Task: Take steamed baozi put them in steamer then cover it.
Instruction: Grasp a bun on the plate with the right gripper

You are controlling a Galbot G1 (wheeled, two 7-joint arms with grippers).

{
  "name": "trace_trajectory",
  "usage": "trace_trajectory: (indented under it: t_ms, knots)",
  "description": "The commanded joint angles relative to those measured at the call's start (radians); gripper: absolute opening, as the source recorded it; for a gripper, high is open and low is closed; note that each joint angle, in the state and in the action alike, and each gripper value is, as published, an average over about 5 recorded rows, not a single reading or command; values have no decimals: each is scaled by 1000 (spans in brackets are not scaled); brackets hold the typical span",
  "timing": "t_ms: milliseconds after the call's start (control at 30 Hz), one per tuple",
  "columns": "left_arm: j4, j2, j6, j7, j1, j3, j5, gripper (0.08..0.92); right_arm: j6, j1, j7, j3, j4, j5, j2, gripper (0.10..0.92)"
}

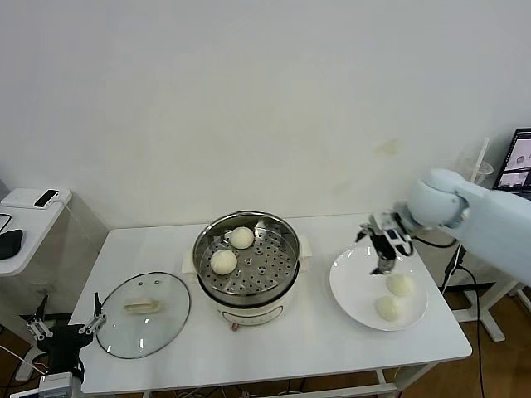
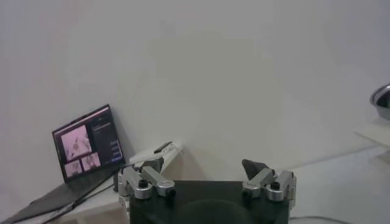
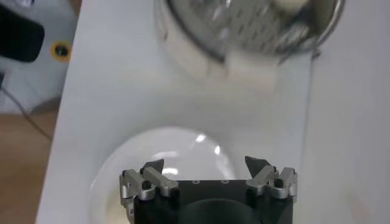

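Observation:
The steel steamer (image 1: 246,257) stands mid-table on its white base, with two white baozi (image 1: 241,238) (image 1: 223,262) on its perforated tray. Two more baozi (image 1: 400,285) (image 1: 387,308) lie on the white plate (image 1: 353,282) at the right. My right gripper (image 1: 383,264) is open and empty, hovering over the plate's far edge, just behind the nearer-to-wall bun; its wrist view shows the plate (image 3: 152,152) under the jaws (image 3: 205,165) and the steamer (image 3: 244,27) beyond. The glass cover (image 1: 143,313) with its cream handle lies flat at the front left. My left gripper (image 2: 206,167) is open, parked raised beside the table's left edge.
A side table (image 1: 25,220) with a phone and a dark mouse stands at far left. A laptop (image 1: 514,162) sits at far right, another shows in the left wrist view (image 2: 85,146). The table's front edge runs close below the plate and cover.

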Motion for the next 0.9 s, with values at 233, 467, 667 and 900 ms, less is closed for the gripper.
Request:
trace_trajectory:
  t_ms: [233,467,667,900]
  knots:
    - [8,-2,4,1,3,-6,3,823,70,-365,-16,224,-69,-183,-83,823]
    - [9,-6,4,1,4,-8,8,823,65,-463,6,301,-136,-218,-34,823]
    - [7,-5,6,2,8,-16,9,823,60,-487,15,314,-189,-229,18,823]
    - [12,-5,5,2,7,-21,9,823,56,-478,32,309,-238,-225,78,823]
